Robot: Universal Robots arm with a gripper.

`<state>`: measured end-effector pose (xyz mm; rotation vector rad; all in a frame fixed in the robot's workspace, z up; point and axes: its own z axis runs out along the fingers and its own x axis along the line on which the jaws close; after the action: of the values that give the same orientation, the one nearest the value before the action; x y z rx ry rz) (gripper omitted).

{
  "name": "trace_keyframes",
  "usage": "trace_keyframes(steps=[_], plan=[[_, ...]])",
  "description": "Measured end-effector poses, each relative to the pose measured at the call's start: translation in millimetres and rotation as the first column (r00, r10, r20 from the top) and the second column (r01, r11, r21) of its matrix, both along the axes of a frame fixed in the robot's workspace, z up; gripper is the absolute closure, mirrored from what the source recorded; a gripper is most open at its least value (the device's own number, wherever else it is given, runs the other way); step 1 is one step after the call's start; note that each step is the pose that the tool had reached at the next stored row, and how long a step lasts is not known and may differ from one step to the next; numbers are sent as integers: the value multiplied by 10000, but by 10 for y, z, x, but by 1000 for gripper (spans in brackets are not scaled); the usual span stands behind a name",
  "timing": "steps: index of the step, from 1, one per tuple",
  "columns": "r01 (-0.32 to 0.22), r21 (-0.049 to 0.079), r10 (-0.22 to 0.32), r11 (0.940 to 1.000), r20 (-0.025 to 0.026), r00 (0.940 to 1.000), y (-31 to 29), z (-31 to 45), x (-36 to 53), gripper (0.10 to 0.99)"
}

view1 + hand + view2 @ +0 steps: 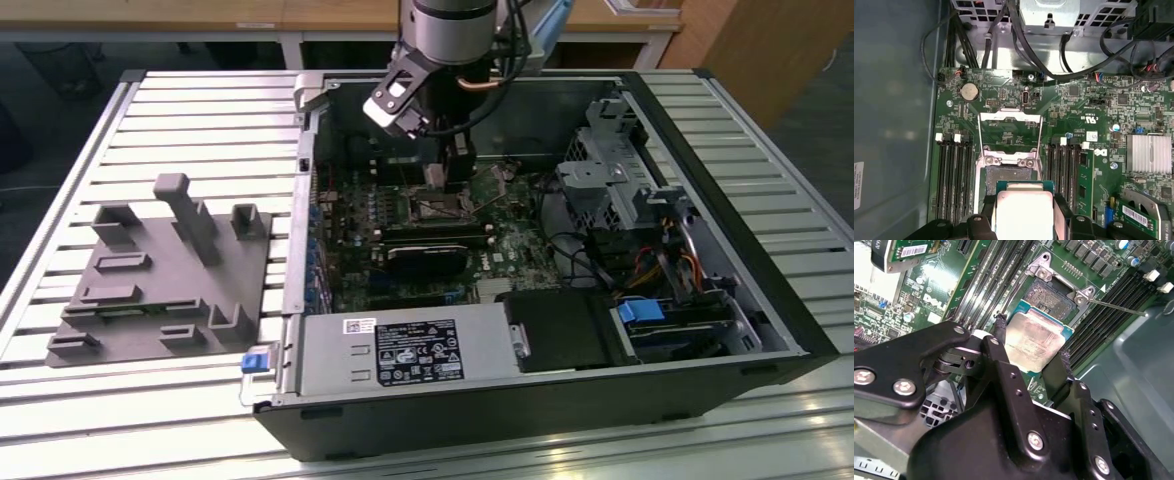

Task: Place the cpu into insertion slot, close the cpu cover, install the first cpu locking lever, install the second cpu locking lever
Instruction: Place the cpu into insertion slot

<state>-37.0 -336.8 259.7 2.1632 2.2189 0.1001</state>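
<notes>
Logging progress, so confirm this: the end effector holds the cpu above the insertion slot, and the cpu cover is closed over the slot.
Wrong on the cover. The first wrist view shows the cpu cover swung open, off the insertion slot. The rest stands: the end effector holds the cpu above the slot.

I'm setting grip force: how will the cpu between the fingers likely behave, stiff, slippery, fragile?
The cpu looks like a thin flat plate with a metal face, so probably stiff and light. The gripper holds it by two narrow edges, so it might slip or tilt under a weak squeeze. So thin, it is likely fragile if knocked on the insertion slot.
</notes>
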Motion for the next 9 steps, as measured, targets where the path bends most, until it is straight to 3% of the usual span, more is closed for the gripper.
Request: trace_keyframes(steps=[9], plan=[[1, 0, -1, 10000, 0, 10000, 1, -69, 0, 545]])
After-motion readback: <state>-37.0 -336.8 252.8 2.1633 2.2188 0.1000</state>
